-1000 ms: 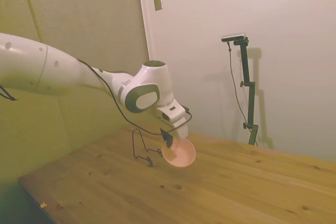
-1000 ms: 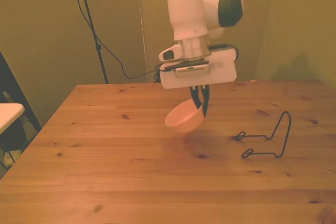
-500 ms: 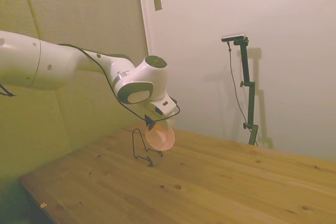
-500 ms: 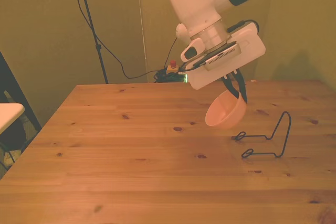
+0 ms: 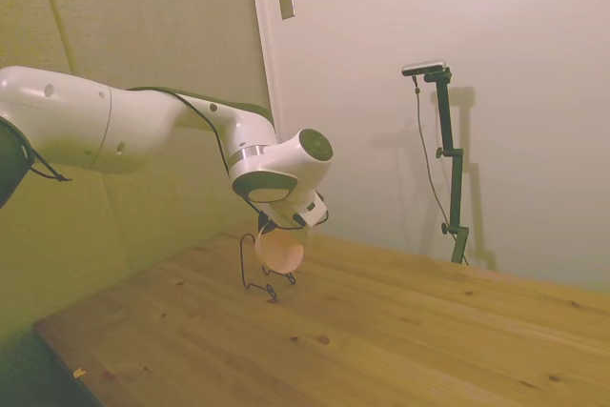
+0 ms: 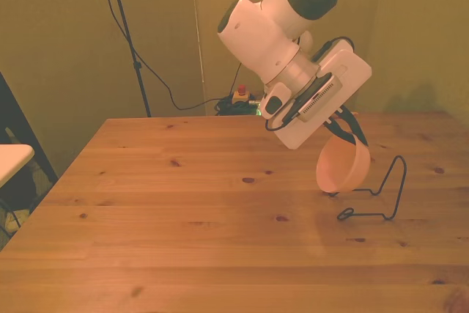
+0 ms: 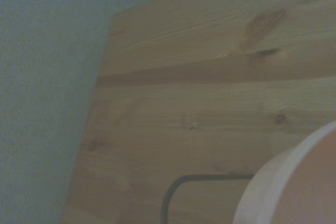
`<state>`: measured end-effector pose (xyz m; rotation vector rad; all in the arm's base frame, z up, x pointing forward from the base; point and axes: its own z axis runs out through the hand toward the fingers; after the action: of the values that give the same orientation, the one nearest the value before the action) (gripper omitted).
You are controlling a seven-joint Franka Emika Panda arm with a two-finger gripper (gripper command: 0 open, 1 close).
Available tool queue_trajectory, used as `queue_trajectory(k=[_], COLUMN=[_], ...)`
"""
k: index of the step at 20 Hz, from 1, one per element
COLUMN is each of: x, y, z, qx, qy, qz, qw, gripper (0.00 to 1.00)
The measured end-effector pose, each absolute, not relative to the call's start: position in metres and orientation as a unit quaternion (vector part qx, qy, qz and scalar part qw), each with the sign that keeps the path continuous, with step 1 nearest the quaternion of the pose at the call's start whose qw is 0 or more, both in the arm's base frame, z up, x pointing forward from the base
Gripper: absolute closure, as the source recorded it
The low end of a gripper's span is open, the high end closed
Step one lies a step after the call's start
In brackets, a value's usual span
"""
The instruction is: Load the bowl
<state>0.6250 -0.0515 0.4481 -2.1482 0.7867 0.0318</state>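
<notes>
Smooth round pink bowl (image 6: 341,168) tilted on edge over thin wire rack (image 6: 372,197).

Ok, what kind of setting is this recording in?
Most likely a lab or test room rather than a home: a bare wooden table holds only a wire rack, the white robot arm carries a pink bowl, and cables trail along plain walls.

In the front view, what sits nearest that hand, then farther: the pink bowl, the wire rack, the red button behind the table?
1. The bowl, held in the hand.
2. The wire rack, just below on the front view's right.
3. The red button, behind the table's far edge.
</notes>
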Motion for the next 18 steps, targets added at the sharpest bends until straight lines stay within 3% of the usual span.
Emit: queue_trajectory(k=[18], x=[0.627], y=[-0.01], z=[0.414], qx=[-0.846], qy=[0.303], qz=[0.017], qw=[0.438], gripper=[1.0])
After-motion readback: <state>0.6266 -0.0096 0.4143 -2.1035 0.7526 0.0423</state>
